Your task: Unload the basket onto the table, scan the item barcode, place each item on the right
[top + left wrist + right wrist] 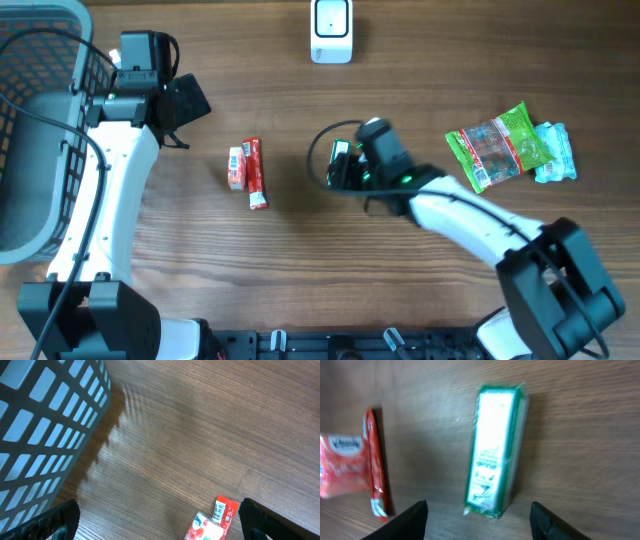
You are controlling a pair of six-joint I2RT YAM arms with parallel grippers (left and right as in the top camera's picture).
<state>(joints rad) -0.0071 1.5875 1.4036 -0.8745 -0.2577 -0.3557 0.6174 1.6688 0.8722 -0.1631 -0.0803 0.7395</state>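
A green and white box (492, 450) lies flat on the wooden table in the right wrist view. My right gripper (482, 525) is open, with one finger on each side of the box's near end and neither touching it. From overhead, the right gripper (338, 168) hovers at mid-table and covers most of the box. A white scanner (331, 30) stands at the back edge, well beyond the box. My left gripper (190, 105) is open and holds nothing. It hangs above bare wood, with a red stick packet (225, 509) lying close to its right finger.
A red stick packet (255, 172) and a small red-white pouch (236, 167) lie left of centre. A green snack bag (500, 145) and a blue packet (556, 152) lie at the right. A grey mesh basket (40, 60) fills the left edge.
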